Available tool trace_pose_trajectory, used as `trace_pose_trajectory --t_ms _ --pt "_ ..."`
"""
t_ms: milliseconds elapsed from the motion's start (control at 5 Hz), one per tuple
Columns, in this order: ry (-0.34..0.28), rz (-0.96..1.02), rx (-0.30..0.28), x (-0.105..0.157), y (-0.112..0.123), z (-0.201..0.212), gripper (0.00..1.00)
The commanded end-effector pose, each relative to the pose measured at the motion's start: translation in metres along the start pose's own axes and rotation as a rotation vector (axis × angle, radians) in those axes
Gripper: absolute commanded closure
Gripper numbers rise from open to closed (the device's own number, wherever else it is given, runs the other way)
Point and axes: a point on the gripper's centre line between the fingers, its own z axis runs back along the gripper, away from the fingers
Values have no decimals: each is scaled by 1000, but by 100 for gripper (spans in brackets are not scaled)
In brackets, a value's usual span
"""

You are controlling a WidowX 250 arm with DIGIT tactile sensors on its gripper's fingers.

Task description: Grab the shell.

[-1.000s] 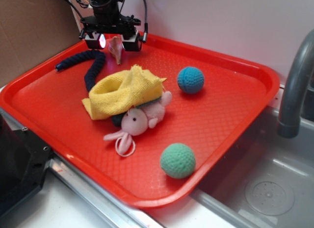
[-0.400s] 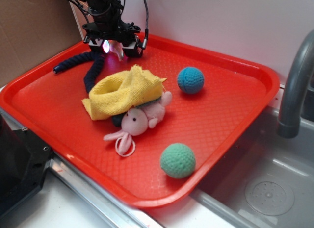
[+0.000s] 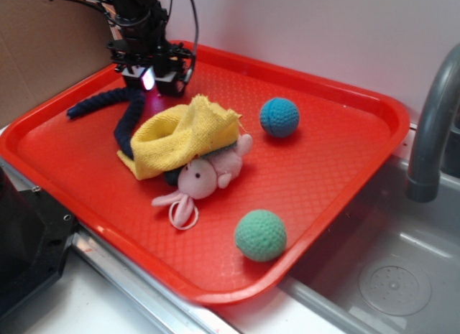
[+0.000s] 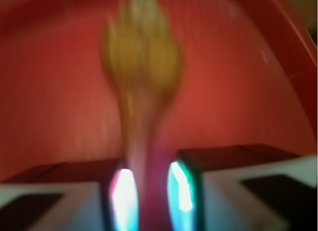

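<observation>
Showing the gripper (image 4: pixel 149 191) closed on the narrow tapered end of the shell (image 4: pixel 141 57) over the tray's (image 3: pixel 345 161) back-left corner, where we judge this light, rigid, smooth, brittle piece liable to pivot or slip.

Gripper (image 3: pixel 153 81) low at the tray's far left corner, pointing down, fingers (image 4: pixel 74 191) narrowly parted around the shell (image 4: pixel 141 67)
</observation>
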Motion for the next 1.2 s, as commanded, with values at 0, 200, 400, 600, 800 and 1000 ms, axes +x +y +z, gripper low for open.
trace_pose_trajectory --t_ms 0,200,400,600,800,1000 --pt "-49 -178 -153 -9 -9 118 100" --pt "32 -212 -155 -6 -16 136 100" --pt "-16 -207 -138 0 -7 129 25" --pt "-65 -257 -94 23 13 83 0" --pt "-120 -144 -52 44 21 50 0" --pt "-166 -84 -29 59 14 28 0"
